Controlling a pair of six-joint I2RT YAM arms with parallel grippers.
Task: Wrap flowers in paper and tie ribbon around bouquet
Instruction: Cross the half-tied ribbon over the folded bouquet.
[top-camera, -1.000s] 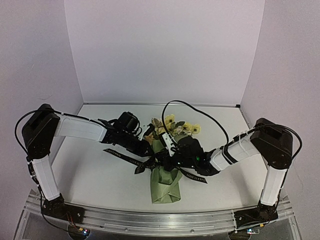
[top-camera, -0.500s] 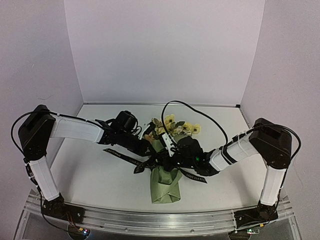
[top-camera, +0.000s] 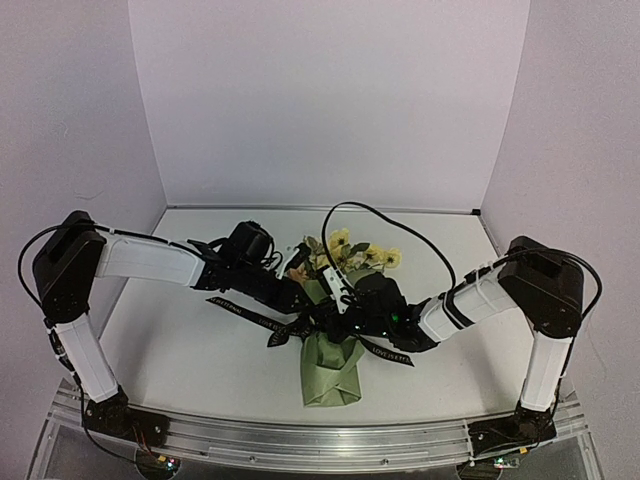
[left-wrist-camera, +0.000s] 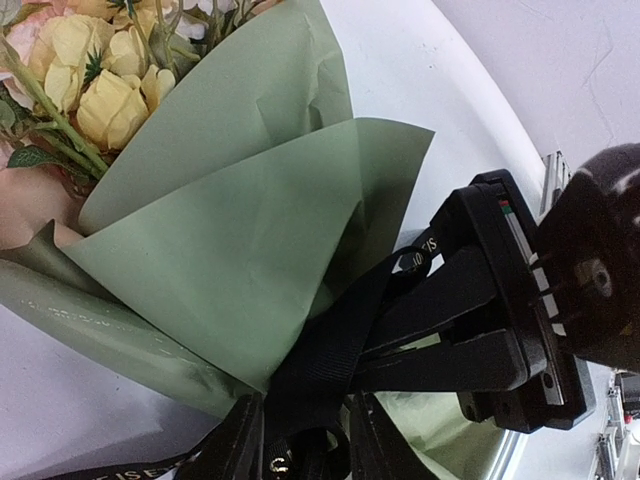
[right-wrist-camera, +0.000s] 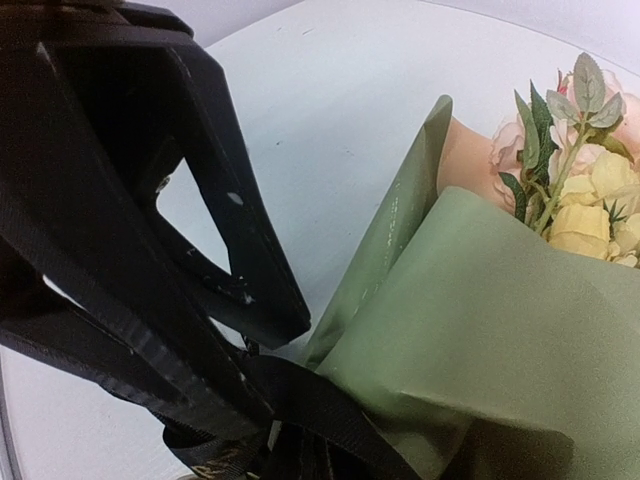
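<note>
Right end effector (left-wrist-camera: 385, 325) pinching ribbon (left-wrist-camera: 325, 355); white table (top-camera: 190, 355), lilac walls (top-camera: 330, 100).

1. The left arm (top-camera: 150, 260) reaches in from the left, forearm low and nearly level.
2. The left gripper (top-camera: 296, 298) has its fingers a little apart.
3. The right arm (top-camera: 470, 298) has its elbow raised and its forearm sloping down toward the middle.
4. The right gripper (top-camera: 335, 312) is pinched tight on the ribbon (top-camera: 388, 351), its tip close to the left gripper.

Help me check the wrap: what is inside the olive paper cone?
Yellow and cream flowers show at the open mouth of the paper cone. Their lower stems are covered by the paper, where the black ribbon crosses it.
</note>
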